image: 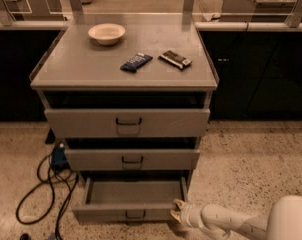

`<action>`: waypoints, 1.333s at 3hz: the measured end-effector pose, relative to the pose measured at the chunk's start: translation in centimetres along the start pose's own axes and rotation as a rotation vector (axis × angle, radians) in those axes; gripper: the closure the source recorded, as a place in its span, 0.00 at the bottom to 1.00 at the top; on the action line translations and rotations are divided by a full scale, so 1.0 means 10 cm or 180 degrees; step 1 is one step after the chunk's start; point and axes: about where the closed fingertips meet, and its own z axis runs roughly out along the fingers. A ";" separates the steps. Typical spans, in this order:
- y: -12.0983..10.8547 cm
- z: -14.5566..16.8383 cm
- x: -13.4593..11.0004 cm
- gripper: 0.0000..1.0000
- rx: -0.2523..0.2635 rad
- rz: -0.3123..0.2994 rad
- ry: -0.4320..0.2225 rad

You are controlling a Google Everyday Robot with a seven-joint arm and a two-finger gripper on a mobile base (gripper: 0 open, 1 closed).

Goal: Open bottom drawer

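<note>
The bottom drawer [126, 213] is the lowest of three grey drawers in the cabinet. It stands pulled out, showing a plain grey tray [133, 190] and a small dark wire handle [135, 215] on its flat front. My gripper [177, 211] sits at the drawer's front right corner, touching it, on a white arm [231, 223] that comes in from the lower right. The middle drawer [132, 159] and top drawer [127, 122] stand only slightly out.
On the cabinet top [91, 69] lie a white bowl [106, 33], a blue packet [136, 62] and a dark snack bar [174, 59]. Black cables [43, 184] and a blue plug lie on the speckled floor at the left. Dark cabinets stand behind.
</note>
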 end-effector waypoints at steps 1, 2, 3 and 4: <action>0.00 -0.03 -0.02 1.00 0.0000 0.0000 0.0000; 0.32 -0.15 0.08 1.00 0.0115 0.0076 -0.0021; 0.32 -0.19 0.06 1.00 0.0115 0.0076 -0.0021; 0.55 -0.27 0.14 1.00 0.0200 0.0136 -0.0039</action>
